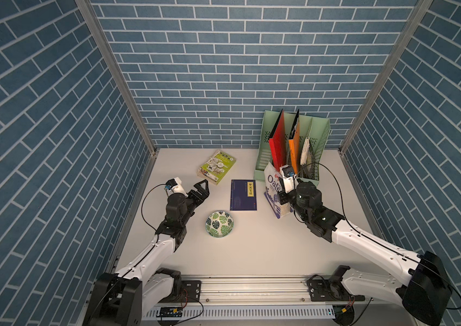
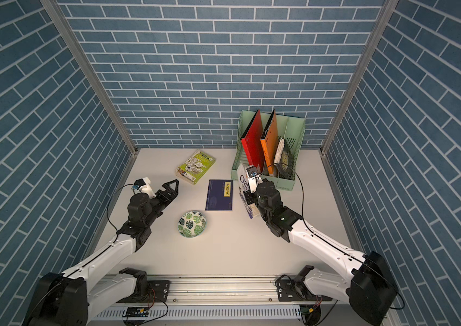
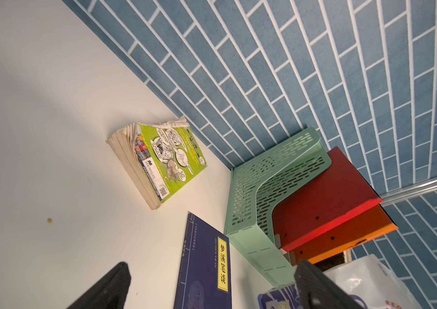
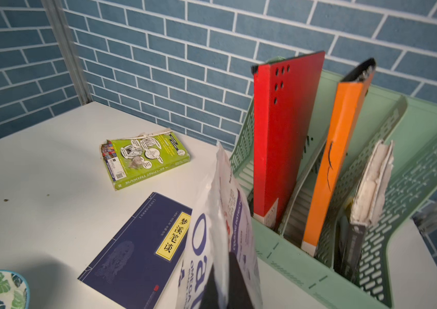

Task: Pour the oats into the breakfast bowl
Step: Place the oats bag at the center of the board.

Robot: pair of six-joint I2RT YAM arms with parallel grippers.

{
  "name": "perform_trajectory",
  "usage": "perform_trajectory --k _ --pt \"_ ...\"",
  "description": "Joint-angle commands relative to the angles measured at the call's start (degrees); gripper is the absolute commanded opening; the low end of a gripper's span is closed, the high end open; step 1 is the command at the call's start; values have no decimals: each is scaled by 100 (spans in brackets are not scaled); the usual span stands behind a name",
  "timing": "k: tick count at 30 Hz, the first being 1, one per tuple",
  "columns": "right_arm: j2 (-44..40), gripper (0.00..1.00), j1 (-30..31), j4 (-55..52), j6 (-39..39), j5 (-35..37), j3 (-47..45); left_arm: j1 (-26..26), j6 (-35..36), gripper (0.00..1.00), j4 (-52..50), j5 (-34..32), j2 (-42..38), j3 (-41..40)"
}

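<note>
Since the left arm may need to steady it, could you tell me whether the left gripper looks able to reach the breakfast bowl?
Probably yes: the left gripper is open and empty, and the breakfast bowl sits on bare table close beside that arm, with nothing between them.

One bowl (image 1: 220,224). One oats pouch (image 1: 272,182). Two books lie flat on the table (image 1: 251,254): a green book (image 1: 218,167) at eleven o'clock and a blue book (image 1: 244,195) near the centre. One mint rack (image 1: 322,132) at one o'clock has three slots. It holds two folders, a red folder (image 1: 278,141) and an orange folder (image 1: 295,146), and one tattered pale book (image 1: 305,151). Two arms: a left arm (image 1: 150,254) and a right arm (image 1: 364,240).
</note>
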Motion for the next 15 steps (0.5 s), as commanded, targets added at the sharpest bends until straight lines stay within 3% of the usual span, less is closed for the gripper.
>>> perform_trajectory --k 1,6,7,12,15 --pt "-335 0 81 1464 904 621 -274 -310 -68 100 294 -15 245 281" --pt "-311 0 194 1823 1404 650 -729 -685 120 99 -147 14 592 802" --pt "-306 5 199 1709 1456 581 -724 -744 189 98 -358 49 643 945" --pt "-691 54 205 311 1561 323 -472 -1100 437 92 -1180 353 816 1686" --pt "-1014 76 154 -955 1410 227 2 -1400 435 84 -1340 542 925 2009"
